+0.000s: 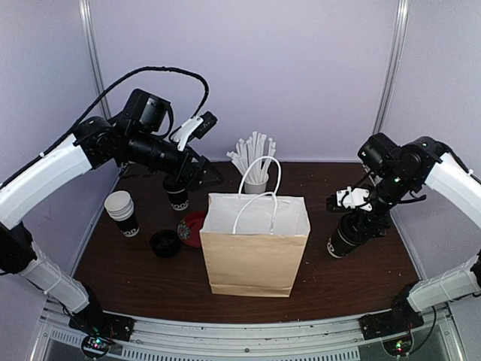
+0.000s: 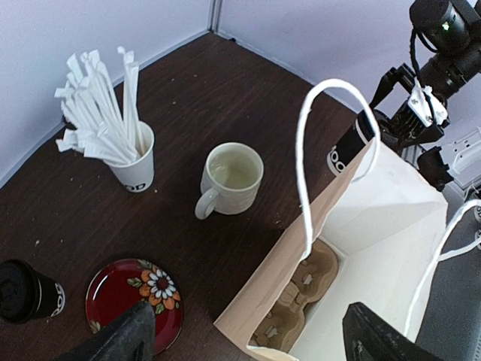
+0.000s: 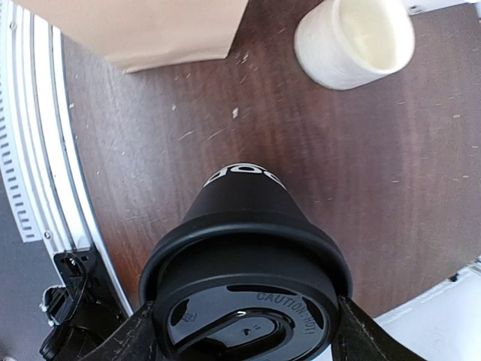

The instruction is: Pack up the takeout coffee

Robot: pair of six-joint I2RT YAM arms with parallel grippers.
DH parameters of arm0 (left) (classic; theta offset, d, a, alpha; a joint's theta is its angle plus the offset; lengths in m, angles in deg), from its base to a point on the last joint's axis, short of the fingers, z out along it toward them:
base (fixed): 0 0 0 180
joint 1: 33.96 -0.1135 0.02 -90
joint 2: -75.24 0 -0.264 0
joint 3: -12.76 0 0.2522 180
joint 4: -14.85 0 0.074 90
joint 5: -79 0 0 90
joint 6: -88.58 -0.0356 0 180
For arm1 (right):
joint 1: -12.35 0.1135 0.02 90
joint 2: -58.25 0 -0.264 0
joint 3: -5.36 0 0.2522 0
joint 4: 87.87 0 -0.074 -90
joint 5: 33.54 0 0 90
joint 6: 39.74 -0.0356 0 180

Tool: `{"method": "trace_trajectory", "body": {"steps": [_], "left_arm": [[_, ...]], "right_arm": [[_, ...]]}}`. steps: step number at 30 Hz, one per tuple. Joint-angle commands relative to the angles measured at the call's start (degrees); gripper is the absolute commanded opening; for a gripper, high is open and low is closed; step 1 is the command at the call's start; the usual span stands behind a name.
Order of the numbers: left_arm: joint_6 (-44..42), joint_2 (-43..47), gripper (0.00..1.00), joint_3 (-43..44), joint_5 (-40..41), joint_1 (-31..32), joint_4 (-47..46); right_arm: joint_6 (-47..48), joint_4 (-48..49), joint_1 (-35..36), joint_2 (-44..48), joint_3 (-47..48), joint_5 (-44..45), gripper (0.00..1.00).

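Observation:
A lidded takeout coffee cup [image 3: 248, 278], with a black band and black lid, is gripped at the lid by my right gripper [image 3: 244, 338]. In the top view this cup [image 1: 343, 241] is tilted, low over the table right of the paper bag [image 1: 254, 248]. A second lidded cup [image 1: 177, 197] stands behind the red plate and also shows in the left wrist view [image 2: 26, 289]. My left gripper [image 2: 248, 346] is open and empty above the bag's left rim. A cardboard cup carrier [image 2: 301, 301] lies inside the bag.
A stack of lidless cups [image 1: 122, 214] and a loose black lid [image 1: 164, 243] sit at the left. The red flowered plate [image 2: 134, 297], a cream mug [image 2: 229, 177] and a cup of white straws [image 2: 135, 162] stand behind the bag. The bag's white handles [image 2: 304, 165] stand upright.

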Motion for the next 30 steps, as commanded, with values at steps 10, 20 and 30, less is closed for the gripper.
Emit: {"method": "trace_trajectory", "body": {"steps": [10, 20, 30], "left_arm": [[-4.4, -15.1, 0.88, 15.2, -7.9, -0.3, -4.1], [-1.6, -23.4, 0.34, 23.4, -17.1, -0.3, -5.8], [0.7, -16.1, 0.00, 19.5, -14.0, -0.4, -5.5]], "right_arm": [[-4.9, -1.8, -0.7, 0.8, 15.2, -0.1, 0.63], [-9.7, 4.9, -0.9, -0.8, 28.9, -6.0, 0.63], [-7.9, 0.4, 0.2, -6.8, 46.0, -22.5, 0.61]]}}
